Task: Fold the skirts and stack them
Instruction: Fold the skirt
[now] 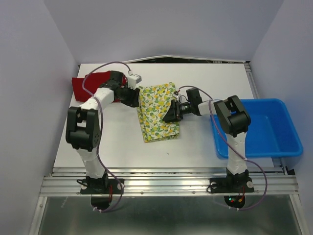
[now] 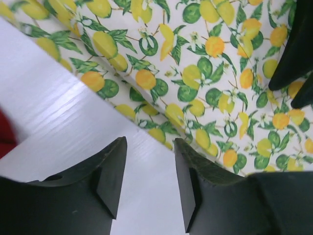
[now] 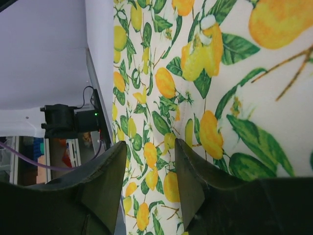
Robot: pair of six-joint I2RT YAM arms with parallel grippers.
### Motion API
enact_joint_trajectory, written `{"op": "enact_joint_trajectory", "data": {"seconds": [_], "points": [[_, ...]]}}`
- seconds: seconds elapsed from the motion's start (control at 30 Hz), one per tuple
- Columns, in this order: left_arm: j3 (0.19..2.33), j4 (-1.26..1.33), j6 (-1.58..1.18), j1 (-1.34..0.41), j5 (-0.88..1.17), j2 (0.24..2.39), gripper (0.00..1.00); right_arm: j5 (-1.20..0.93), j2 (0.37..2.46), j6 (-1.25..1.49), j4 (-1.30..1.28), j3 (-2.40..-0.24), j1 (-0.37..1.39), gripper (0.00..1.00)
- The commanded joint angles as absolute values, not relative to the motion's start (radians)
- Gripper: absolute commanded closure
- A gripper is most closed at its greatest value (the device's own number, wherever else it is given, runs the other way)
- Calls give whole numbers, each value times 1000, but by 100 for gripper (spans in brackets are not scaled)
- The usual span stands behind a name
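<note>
The lemon skirt point(image 1: 157, 111) lies folded on the white table, a narrow white cloth with yellow lemons and green leaves. It fills part of the left wrist view point(image 2: 205, 88) and of the right wrist view point(image 3: 205, 98). The red skirt point(image 1: 87, 84) lies at the back left, partly under the left arm; a red sliver shows in the left wrist view point(image 2: 5, 134). My left gripper point(image 1: 135, 98) is open and empty at the lemon skirt's left edge point(image 2: 149, 171). My right gripper point(image 1: 168, 113) is open and empty, low over the skirt's right side point(image 3: 151, 176).
A blue plastic bin point(image 1: 264, 128) stands at the table's right edge, beside the right arm. White walls close in the left, back and right. The table's near edge and metal rail point(image 1: 166, 182) run along the front.
</note>
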State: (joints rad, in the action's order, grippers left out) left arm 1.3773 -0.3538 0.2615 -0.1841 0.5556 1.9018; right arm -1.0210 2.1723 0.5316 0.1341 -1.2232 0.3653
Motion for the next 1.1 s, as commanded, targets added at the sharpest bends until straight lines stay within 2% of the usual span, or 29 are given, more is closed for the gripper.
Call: {"op": "enact_joint_trajectory", "data": {"seconds": [0.0,0.03,0.13,0.17,0.3,0.43,0.7,0.8,0.9,0.93,1.03,1.07], "points": [[1261,-339,549,-319,260,1550,44,-943,2191,558,264,-1186,367,50],[1144,-313,586,-421,197,1502,39,-937,2194,545,246,-1189,376,50],[953,-264,672,-575,69,1373,37,-902,2197,513,203,-1190,376,50],[919,-256,673,-672,52,1356,37,-882,2197,509,190,-1193,376,50],[830,-186,617,-879,-79,1350,36,-847,2194,503,158,-1190,376,50],[822,-124,572,-971,-155,1422,36,-839,2195,486,137,-1187,376,50],[805,-6,627,-988,-160,1618,37,-830,2200,450,81,-1216,376,50],[804,51,637,-988,-208,1684,43,-828,2200,433,55,-1227,376,50],[805,57,647,-986,-224,1726,55,-824,2192,408,34,-1229,376,50],[804,55,652,-986,-222,1729,64,-819,2189,402,31,-1227,376,50],[805,19,650,-986,-193,1718,78,-816,2181,397,28,-1215,376,50],[816,3,652,-986,-184,1712,86,-818,2178,393,26,-1213,376,50]]}}
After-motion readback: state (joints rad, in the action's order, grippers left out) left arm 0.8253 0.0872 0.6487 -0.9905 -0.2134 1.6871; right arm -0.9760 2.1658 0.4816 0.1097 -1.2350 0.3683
